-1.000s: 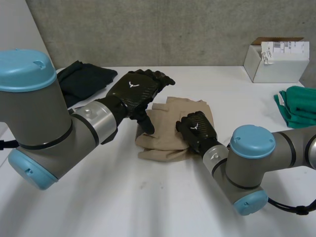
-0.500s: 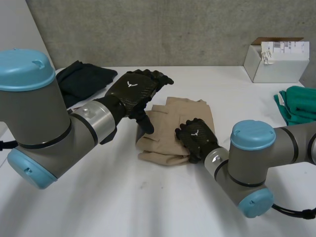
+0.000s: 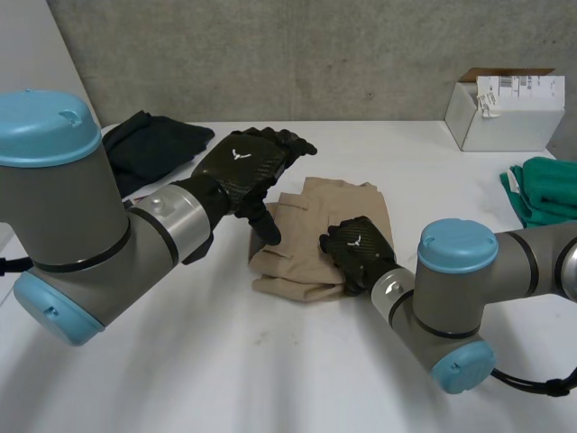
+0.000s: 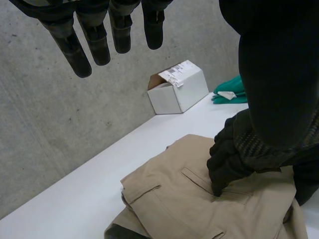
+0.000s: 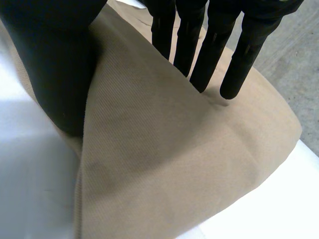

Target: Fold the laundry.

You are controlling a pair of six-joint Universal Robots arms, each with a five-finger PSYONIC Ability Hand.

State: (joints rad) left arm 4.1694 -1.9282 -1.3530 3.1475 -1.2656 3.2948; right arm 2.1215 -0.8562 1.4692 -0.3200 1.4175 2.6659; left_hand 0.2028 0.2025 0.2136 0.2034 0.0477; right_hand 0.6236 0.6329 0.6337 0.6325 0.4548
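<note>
Fingers (image 4: 97,45) of the left hand (image 3: 248,162) hang straight and released, holding nothing, above the far left part of the beige trousers (image 3: 306,221). The right hand (image 3: 359,248) lies on the near right part of the same garment. Its fingers (image 5: 213,50) are partly bent, with their tips pressing the cloth flat. Its thumb lies along the near edge, and we cannot tell whether it is tucked under that edge.

The trousers sit mid-table (image 3: 270,379) between the two arms. We judge them mostly folded, since they already form a compact, layered, roughly square bundle. Welt pocket slits show on the top layer. The near left edge still looks thick and rumpled, so it may want smoothing or one more fold.

A dark garment (image 3: 153,144) lies crumpled at the far left, and a green one (image 3: 545,194) lies at the right edge. The green one looks already folded, but the dark one is not, so some of the laundry remains.

The trouser cloth is a matte twill with a fine diagonal rib. It looks fairly stiff and likely to hold a crease. A white cardboard box (image 3: 505,113) with a paper label stands open at the far right, before a rough concrete wall (image 3: 315,54).
</note>
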